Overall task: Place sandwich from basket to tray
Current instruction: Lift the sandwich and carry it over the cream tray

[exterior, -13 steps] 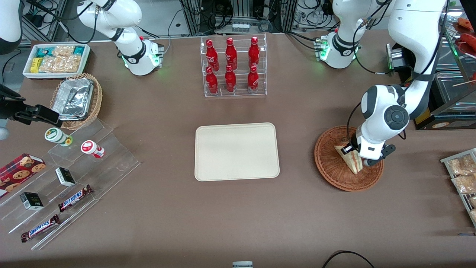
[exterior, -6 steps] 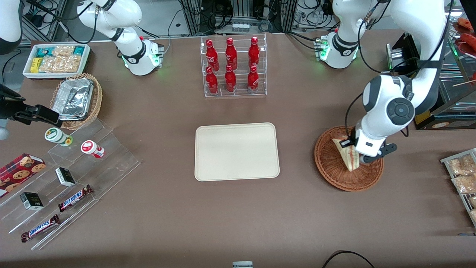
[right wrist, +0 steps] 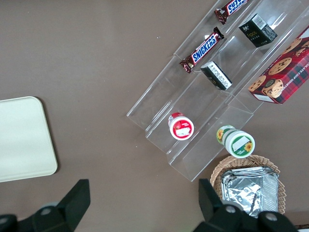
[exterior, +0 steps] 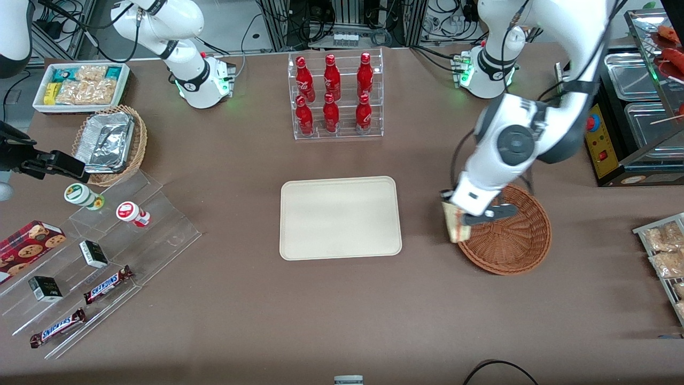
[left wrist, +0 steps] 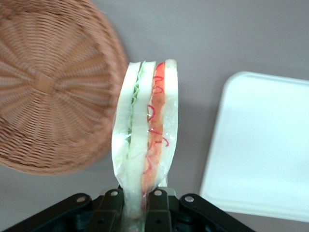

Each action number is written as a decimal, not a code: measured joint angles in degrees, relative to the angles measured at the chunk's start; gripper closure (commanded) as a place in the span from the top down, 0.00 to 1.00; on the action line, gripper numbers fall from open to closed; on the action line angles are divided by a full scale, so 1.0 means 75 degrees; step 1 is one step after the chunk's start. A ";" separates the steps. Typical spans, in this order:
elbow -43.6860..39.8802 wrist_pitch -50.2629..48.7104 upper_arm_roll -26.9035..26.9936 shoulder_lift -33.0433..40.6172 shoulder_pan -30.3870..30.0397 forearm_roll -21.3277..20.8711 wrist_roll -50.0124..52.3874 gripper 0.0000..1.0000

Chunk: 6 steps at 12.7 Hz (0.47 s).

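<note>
My left gripper [exterior: 464, 213] is shut on the sandwich [exterior: 457, 224], a wrapped wedge of pale bread with red and green filling. It holds the sandwich in the air over the rim of the reddish-brown wicker basket [exterior: 510, 240], on the side toward the tray. In the left wrist view the gripper [left wrist: 136, 205] pinches the sandwich [left wrist: 147, 130] by its narrow end, with the basket [left wrist: 48, 92] on one side and the cream tray [left wrist: 263, 145] on the other. The cream tray [exterior: 340, 217] lies flat at the table's middle.
A clear rack of red bottles [exterior: 335, 96] stands farther from the camera than the tray. Bagged snacks [exterior: 665, 251] lie at the working arm's end. A stepped clear shelf with candy bars [exterior: 104, 251], a foil-container basket [exterior: 109, 143] and a white snack bin [exterior: 80, 85] are toward the parked arm's end.
My left gripper has lifted the sandwich out of the basket and carried it sideways toward the tray, from the basket's middle to over its rim.
</note>
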State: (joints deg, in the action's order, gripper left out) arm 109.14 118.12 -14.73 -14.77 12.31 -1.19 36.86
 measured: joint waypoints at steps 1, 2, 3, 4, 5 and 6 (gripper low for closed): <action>-0.0373 -0.0136 -0.0015 -0.0288 0.0385 0.0000 0.0315 0.00; -0.0727 -0.0170 -0.0028 -0.0615 0.0759 -0.0001 0.0659 0.00; -0.1043 -0.0172 -0.0033 -0.0946 0.1091 -0.0002 0.0973 0.00; -0.1326 -0.0171 -0.0034 -0.1254 0.1360 -0.0002 0.1203 0.00; -0.1594 -0.0171 -0.0034 -0.1536 0.1580 -0.0003 0.1366 0.00; -0.1846 -0.0172 -0.0033 -0.1797 0.1780 -0.0003 0.1534 0.00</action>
State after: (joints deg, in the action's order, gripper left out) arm 95.30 116.83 -14.98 -28.24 25.66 -1.21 48.37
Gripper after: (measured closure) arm 0.841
